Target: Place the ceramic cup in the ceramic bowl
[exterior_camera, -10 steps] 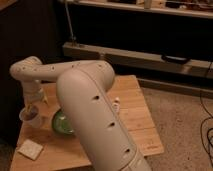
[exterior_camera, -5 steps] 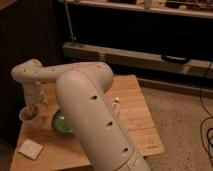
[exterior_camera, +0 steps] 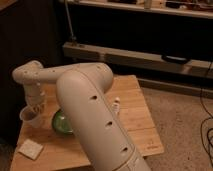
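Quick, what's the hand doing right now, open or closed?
Hand: at the ceramic cup, left of the ceramic bowl; nearly closed and still closing.

One camera looks down from high behind the robot's arm (exterior_camera: 95, 115), facing across the wooden desk (exterior_camera: 135, 100) toward the dark shelf (exterior_camera: 150, 55) beyond it. It sits near, with the arm filling the foreground. The jaws are over the desk's left side, at the ceramic cup (exterior_camera: 29, 117).

place: lab or workshop | cues: robot arm (exterior_camera: 95, 117), long metal shelving (exterior_camera: 135, 54), speckled floor (exterior_camera: 181, 125)
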{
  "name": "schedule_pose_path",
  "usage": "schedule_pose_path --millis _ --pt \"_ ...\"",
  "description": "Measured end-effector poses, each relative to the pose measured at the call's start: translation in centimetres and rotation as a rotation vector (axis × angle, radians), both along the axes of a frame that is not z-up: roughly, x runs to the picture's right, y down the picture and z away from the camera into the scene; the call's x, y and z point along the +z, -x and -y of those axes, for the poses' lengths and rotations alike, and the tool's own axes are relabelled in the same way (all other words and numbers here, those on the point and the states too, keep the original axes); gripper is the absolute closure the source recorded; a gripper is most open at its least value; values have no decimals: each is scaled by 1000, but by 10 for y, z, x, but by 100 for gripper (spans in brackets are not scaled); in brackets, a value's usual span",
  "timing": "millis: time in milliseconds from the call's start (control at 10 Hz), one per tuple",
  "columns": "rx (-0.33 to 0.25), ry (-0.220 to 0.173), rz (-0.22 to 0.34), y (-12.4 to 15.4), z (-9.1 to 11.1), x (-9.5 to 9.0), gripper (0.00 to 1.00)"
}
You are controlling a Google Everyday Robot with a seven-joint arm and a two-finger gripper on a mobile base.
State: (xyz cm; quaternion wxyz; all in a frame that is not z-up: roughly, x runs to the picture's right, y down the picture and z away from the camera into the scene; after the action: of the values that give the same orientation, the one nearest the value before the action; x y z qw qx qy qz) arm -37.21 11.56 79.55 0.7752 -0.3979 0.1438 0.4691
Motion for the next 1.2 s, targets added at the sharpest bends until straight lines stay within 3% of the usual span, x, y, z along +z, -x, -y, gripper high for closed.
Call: schedule_pose_path --millis 100,300,700,1200 --pt "-1 2 -1 -1 -1 1 97" --pt "2 3 0 -6 0 1 97" --pt "21 1 21 -31 27 -28 97" --pt "69 -16 16 -85 60 -43 97"
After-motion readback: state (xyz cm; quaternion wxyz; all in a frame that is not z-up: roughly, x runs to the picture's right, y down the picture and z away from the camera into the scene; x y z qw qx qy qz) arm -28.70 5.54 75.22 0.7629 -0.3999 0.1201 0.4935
